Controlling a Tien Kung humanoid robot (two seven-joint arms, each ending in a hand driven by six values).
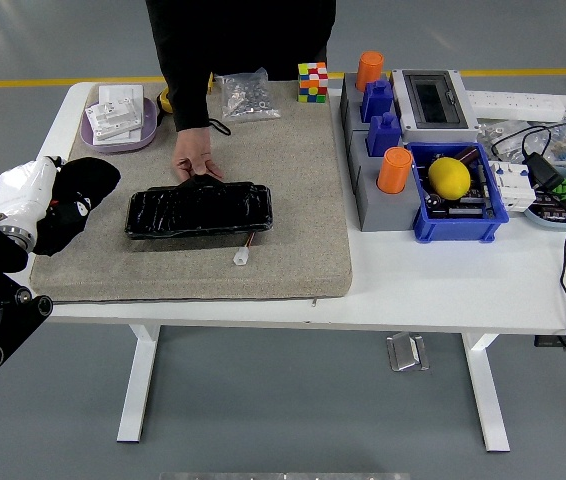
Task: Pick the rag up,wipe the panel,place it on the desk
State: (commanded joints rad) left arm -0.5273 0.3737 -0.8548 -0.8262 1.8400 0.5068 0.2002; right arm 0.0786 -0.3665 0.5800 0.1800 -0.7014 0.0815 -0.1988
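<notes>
A black glossy panel [200, 209] lies across the grey felt mat [293, 190], with a wire and white connector [241, 257] trailing from its near edge. The person's hand [193, 160] rests on the panel's far edge and steadies it. My left hand [25, 195], in a white cover, is at the mat's left edge, curled on the black rag [81, 190]. The rag sits just left of the panel and does not touch it. My right arm is nowhere in the picture.
A purple tray [121, 128] with white parts, a bag of screws [243, 95] and a colour cube [312, 81] line the far edge. Grey blocks with orange cylinders [394, 170], a blue bin [458, 205] with a yellow ball, a breaker box [435, 100] and cables fill the right.
</notes>
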